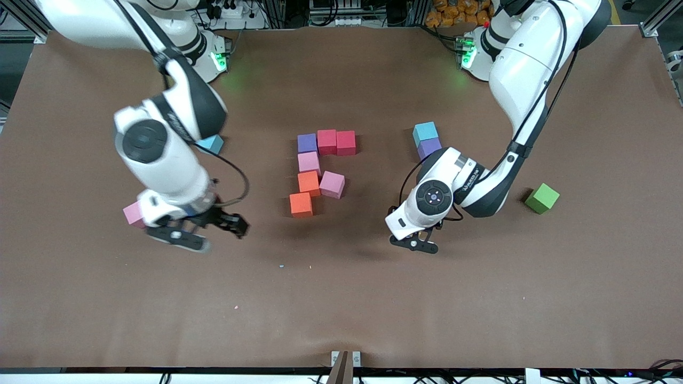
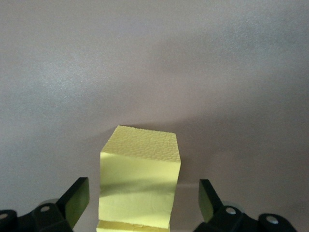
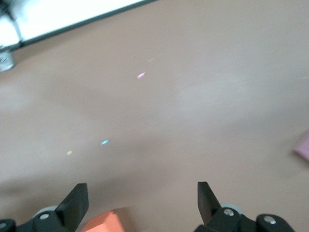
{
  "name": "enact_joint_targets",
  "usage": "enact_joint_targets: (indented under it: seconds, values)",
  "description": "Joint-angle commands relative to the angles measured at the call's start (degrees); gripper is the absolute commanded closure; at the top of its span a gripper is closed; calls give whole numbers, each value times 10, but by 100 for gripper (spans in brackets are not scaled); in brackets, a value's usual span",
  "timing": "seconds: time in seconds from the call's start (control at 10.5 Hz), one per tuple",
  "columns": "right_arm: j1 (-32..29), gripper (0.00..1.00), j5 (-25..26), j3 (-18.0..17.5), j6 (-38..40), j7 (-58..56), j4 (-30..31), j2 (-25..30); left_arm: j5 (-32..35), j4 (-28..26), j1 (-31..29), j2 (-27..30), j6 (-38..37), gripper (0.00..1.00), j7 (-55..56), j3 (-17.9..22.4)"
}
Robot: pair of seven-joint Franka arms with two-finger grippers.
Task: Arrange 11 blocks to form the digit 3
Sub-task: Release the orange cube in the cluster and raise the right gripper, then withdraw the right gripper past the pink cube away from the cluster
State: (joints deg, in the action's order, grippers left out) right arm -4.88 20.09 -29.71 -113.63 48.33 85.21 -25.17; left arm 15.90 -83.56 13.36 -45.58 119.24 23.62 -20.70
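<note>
Yellow block (image 2: 139, 186) sits on the surface (image 1: 341, 298) under the left gripper (image 1: 413, 244), framed between jaws spread wide and not touching it. It is hidden in the front view, so its exact spot cannot be told.

Seven blocks form a loose cluster mid-surface. A purple block (image 1: 307, 143) and two red blocks (image 1: 326, 141) (image 1: 346, 142) make a row. Nearer the front camera come a pink block (image 1: 309, 161), an orange block (image 1: 308, 182) with a tilted pink block (image 1: 332, 184) beside it, then a second orange block (image 1: 301, 205).

Left to bring in, by my count:
- the yellow one
- a second purple block (image 1: 429, 146), touching a light-blue cube (image 1: 425, 131) toward the left arm's end
- a third pink block (image 1: 133, 213), half hidden by the right arm
- a second yellow, which I cannot find

The right gripper (image 1: 205, 230) hovers over bare surface beside that pink block, jaws wide and empty. The digit looks roughly half built and its strokes need straightening.
</note>
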Motion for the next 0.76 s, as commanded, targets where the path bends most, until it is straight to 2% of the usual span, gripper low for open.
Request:
enact_joint_targets:
  seconds: [0.0, 0.38, 0.47, 0.57, 0.66]
  values:
    - [-19, 0, -15, 41, 55, -26, 26, 70, -9, -2, 2, -6, 8, 0, 5, 2]
    - [-26, 0, -16, 126, 74, -151, 18, 95, -5, -2, 2, -13, 21, 0, 7, 2]
    - [-26, 0, -16, 148, 73, -186, 16, 95, -5, -2, 3, -13, 21, 9, 7, 2]
    - [-34, 0, -16, 160, 74, -211, 15, 95, -5, -1, 2, -15, 21, 31, 7, 2]
    - [-50, 0, -16, 164, 73, -240, 15, 95, -5, 0, 2, -16, 21, 43, 7, 2]
